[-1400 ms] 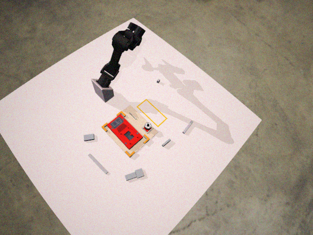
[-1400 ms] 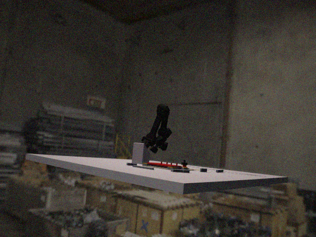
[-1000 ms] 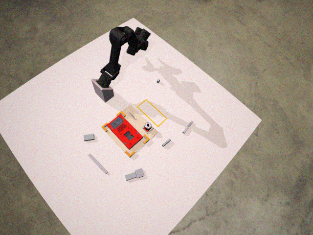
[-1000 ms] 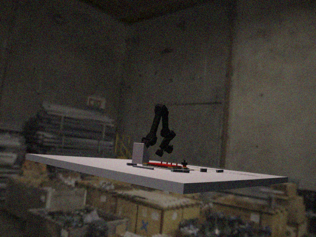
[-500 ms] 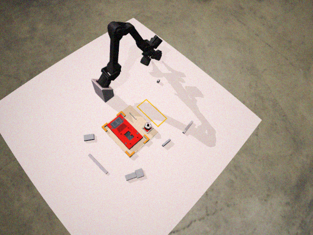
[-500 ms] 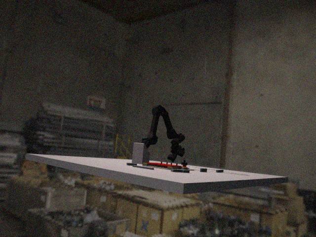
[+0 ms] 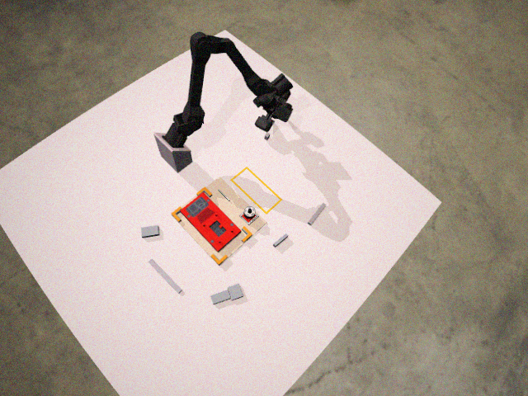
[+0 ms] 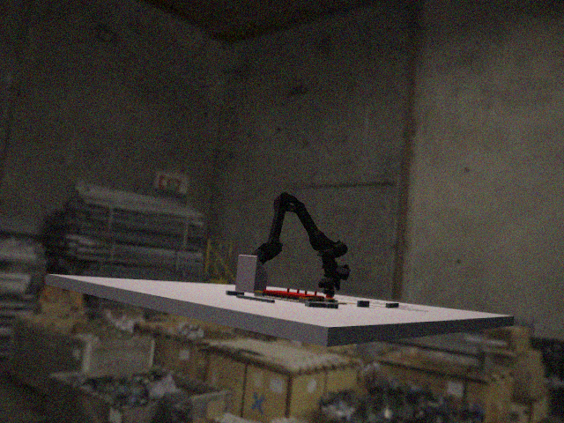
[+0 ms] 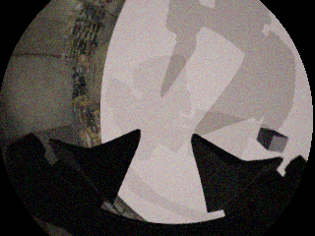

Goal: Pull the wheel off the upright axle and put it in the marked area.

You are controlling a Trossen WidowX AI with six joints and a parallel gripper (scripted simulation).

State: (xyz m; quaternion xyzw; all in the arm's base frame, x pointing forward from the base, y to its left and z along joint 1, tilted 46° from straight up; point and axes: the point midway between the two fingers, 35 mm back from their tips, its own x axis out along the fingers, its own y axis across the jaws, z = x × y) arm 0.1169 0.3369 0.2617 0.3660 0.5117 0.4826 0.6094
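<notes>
The wheel point(image 7: 249, 211), white with a dark centre, sits on the upright axle on a small red base at one corner of the tan board point(image 7: 220, 184). The marked area point(image 7: 274, 206) is a yellow outline on the table beside that board, with nothing seen inside it. My gripper point(image 7: 273, 118) point(image 9: 165, 135) is open with nothing between its fingers. It hangs above the table, beyond the marked area and well away from the wheel. In the exterior view the dark gripper covers the wheel's place, so the wheel cannot be made out there.
A small grey block point(image 7: 266, 136) point(image 9: 273, 140) lies close to the gripper. A red plate point(image 7: 225, 240) lies on the board between orange corners, near a thin rod point(image 7: 223, 195). Grey bars point(image 7: 317, 214) point(image 7: 280, 240) lie past the wheel. More grey pieces point(image 7: 149, 231) point(image 7: 165, 275) point(image 7: 220, 297) lie around.
</notes>
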